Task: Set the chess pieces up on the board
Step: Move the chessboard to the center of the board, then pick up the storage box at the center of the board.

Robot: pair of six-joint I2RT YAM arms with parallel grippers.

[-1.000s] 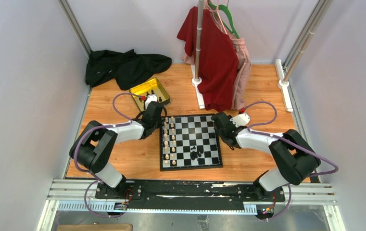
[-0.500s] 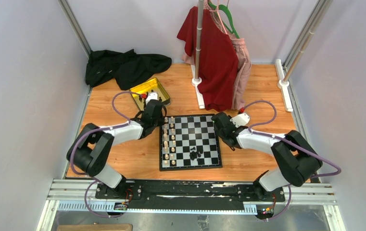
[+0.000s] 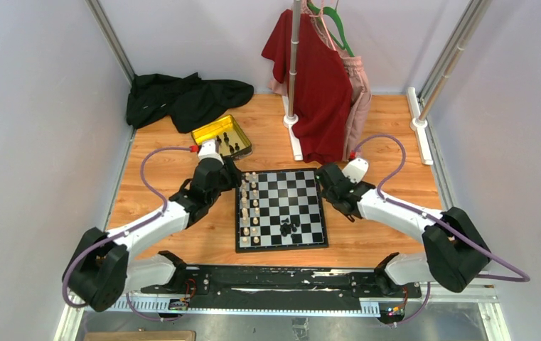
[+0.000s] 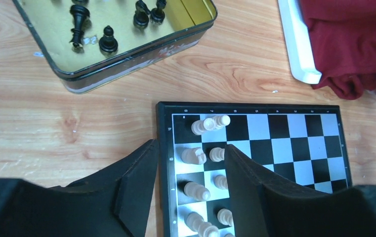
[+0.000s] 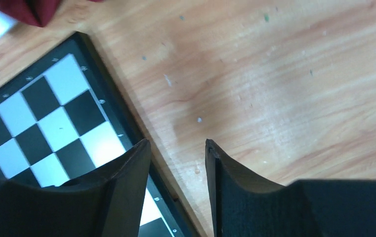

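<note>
The board (image 3: 288, 206) lies flat mid-table. Cream-white chess pieces (image 3: 250, 206) stand in two columns along its left side, and a few black ones (image 3: 289, 227) are bunched near its front. My left gripper (image 3: 232, 177) hovers at the board's far left corner. In the left wrist view the left gripper (image 4: 189, 146) is open, with white pieces (image 4: 195, 157) standing untouched between its fingers. My right gripper (image 3: 323, 179) is at the board's far right corner. In its wrist view the right gripper (image 5: 177, 143) is open and empty over the board's border (image 5: 106, 74).
A yellow-gold tray (image 3: 212, 131) behind the left gripper holds several black pieces (image 4: 108, 42). A garment stand with a red shirt (image 3: 320, 85) rises behind the board, its white foot (image 4: 299, 44) close by. Black clothing (image 3: 182, 96) lies at the back left.
My left gripper has opened, leaving a white piece standing at the board's far left corner, and the left arm has lifted. The right gripper opened wider.
</note>
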